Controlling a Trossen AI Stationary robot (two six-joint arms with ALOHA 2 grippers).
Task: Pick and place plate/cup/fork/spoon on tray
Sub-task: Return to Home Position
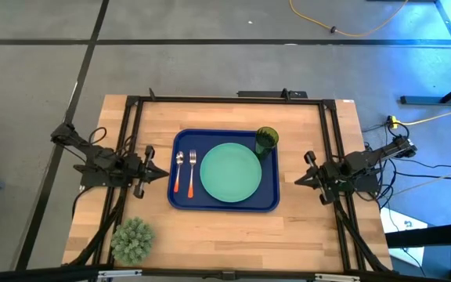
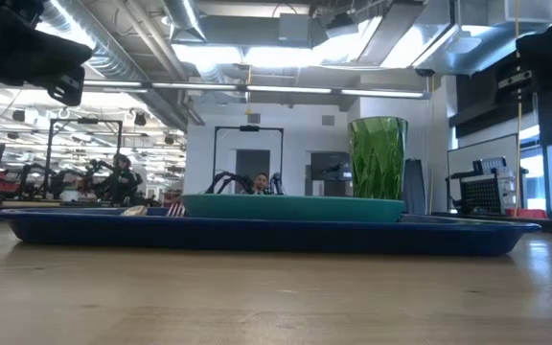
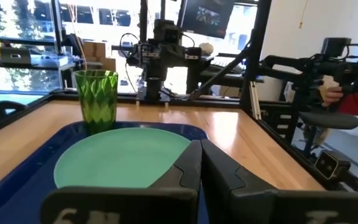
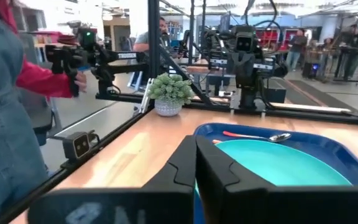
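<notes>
The dark blue tray [image 1: 224, 205] lies in the middle of the table. On it rests the mint-green plate [image 1: 231, 172]. The green cup [image 1: 266, 139] stands upright at the tray's far right corner, beside the plate. The spoon [image 1: 178, 174] and the fork [image 1: 192, 174] lie side by side on the tray's left part, orange handles toward the near edge. My left gripper [image 1: 163, 174] hovers shut just left of the tray, pointing at it. My right gripper [image 1: 297, 182] hovers shut off the tray's right side. In the wrist views both pairs of fingers meet: left gripper [image 3: 201, 155], right gripper [image 4: 196, 152].
A spiky grey-green plant [image 1: 132, 239] in a pot stands at the table's near left corner. Black frame rails [image 1: 128, 141] run along the table's left, right and far sides. A person in a red sleeve [image 4: 39, 78] stands at the table's near side.
</notes>
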